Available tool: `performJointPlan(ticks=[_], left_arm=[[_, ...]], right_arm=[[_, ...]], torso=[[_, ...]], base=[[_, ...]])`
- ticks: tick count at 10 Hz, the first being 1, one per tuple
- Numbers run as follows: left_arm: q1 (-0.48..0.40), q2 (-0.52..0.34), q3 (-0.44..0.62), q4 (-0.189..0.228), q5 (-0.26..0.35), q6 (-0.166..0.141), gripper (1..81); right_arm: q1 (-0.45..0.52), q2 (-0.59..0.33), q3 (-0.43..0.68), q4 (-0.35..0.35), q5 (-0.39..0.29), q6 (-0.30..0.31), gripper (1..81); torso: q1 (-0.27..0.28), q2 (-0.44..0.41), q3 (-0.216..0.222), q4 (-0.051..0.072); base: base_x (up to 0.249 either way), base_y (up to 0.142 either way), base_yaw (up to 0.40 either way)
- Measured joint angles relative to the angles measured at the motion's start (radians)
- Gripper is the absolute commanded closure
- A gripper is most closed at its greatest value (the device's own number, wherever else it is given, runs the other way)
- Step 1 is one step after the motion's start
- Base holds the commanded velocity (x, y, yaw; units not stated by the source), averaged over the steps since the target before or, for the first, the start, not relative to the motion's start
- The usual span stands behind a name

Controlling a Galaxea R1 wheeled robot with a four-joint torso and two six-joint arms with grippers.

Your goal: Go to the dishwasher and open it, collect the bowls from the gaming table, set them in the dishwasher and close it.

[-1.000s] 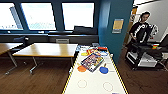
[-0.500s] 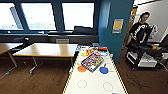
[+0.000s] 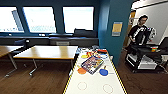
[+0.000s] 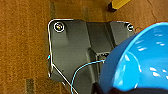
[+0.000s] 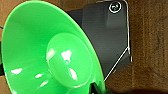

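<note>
Your left gripper [image 4: 100, 87] apparently grips the blue bowl [image 4: 140, 60], your right gripper [image 5: 96, 88] the green bowl [image 5: 50, 52], with the gaming table [image 3: 95, 87] ahead.

The gaming table [image 3: 75, 82] carries a game box [image 3: 92, 64] and flat paddles [image 3: 103, 72].

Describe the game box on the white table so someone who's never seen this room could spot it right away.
Find the long white table with the yellow rim in front of the blue wall and windows. Midway along its top lies a flat rectangular game box, turned at an angle. Unlike the round orange paddle and round blue paddle on either side, it is square-cornered and covered in many colours.
</note>
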Motion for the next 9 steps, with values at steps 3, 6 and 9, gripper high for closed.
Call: performJointPlan(ticks=[3,6,9], left_arm=[[0.024,-0.027,-0.009,0.0,-0.027,0.0,81.1],[0.036,-0.018,-0.041,0.005,-0.038,0.0,81.1],[0.039,0.01,-0.048,0.016,-0.044,0.0,81.1]], right_arm=[[-0.005,0.01,-0.032,-0.019,0.009,0.0,81.1],[-0.014,0.017,-0.066,-0.042,0.006,0.0,81.1],[-0.015,0.05,-0.08,-0.046,0.005,0.0,81.1]], torso=[[0.0,0.0,-0.001,0.0],[-0.001,0.0,-0.001,0.0],[-0.001,0.0,-0.001,0.0]], base=[[0.0,0.0,0.0],[0.0,0.0,0.0],[0.0,0.0,0.0]])
